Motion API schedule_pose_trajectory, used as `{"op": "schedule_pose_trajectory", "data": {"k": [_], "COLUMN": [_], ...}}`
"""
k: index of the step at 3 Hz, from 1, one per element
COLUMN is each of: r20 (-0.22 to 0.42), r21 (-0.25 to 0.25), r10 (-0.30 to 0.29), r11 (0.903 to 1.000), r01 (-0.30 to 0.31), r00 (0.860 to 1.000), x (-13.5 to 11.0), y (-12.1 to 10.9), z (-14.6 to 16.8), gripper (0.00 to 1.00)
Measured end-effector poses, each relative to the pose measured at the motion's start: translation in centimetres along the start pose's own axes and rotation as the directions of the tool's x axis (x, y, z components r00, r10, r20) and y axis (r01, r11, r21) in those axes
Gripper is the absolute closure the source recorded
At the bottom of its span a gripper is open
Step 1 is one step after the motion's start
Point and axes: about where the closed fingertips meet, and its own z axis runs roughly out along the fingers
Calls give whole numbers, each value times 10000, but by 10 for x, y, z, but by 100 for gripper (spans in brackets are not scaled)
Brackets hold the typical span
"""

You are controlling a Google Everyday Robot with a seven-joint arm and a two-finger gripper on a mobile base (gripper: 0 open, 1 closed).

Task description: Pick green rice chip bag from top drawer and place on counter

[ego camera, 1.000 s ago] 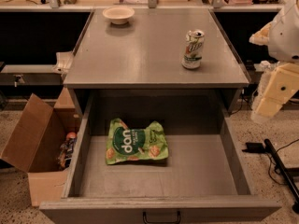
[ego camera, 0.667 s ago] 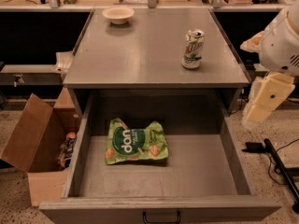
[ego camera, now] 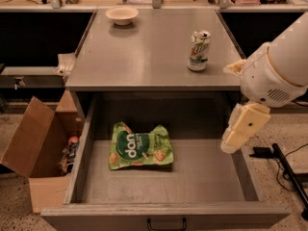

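Claw (ego camera: 232, 145) over drawer (ego camera: 192, 179) right wall, bag (ego camera: 140, 147) (green) inside — flat.

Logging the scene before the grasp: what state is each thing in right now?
top drawer: pulled open.
green rice chip bag: lying flat on the drawer floor, ungrasped.
soda can: upright on the counter.
bowl: upright, at the counter's back left.
cardboard box: open, on the floor.
gripper: hanging by the drawer's right wall, apart from the bag.
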Motion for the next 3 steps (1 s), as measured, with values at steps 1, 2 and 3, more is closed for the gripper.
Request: {"op": "schedule_pose_trajectory", "data": {"k": [1,2,3], "r20": [1042,1042,1460], "r21": [-446,-446,-748], "r10": [140,140,-257], "r11": [9990,9990,9965], "r01": [-94,-94,369], "r00": [9945,9945,9889], "x": [-29,-29,-38], "y": [22,22,26], "z": [15,15,38], "gripper": [0,0,0]}}
